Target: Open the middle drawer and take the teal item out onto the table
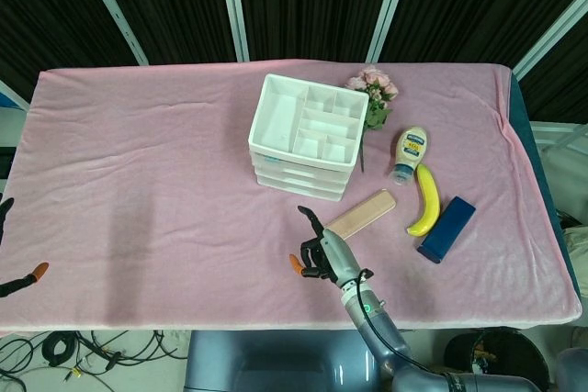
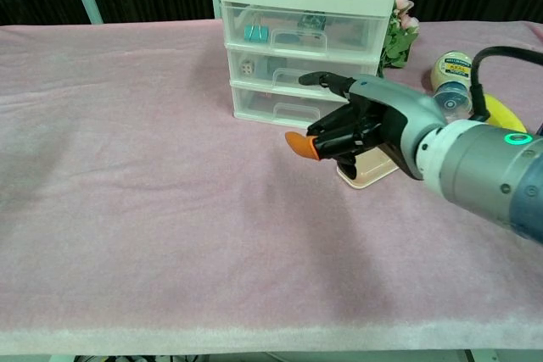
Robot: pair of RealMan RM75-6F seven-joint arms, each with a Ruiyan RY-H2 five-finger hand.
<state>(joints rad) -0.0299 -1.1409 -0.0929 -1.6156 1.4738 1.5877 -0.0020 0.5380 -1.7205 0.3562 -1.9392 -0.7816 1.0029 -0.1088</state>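
approaching the drawer unit [image 2: 305,40], the right robot hand [image 2: 352,125] holds nothing, one finger extended toward the middle drawer [image 2: 301,74], the others curled. the drawer is closed; the teal item inside cannot be made out. risk: the finger missing the handle [image 2: 299,80] and pushing the light unit back. the beige case [image 2: 373,165] lies under the hand at 5 o'clock of the unit, with mayonnaise bottle [image 1: 410,152], banana [image 1: 425,199] and flowers [image 1: 375,94] at 3 o'clock. the left robot hand [image 1: 20,280] waits at the surface [image 1: 138,181] edge, state unclear.

Head view looks steeply down over the whole worktop [image 1: 138,162]; chest view sits low and close, facing the drawer unit [image 2: 301,65] both share.
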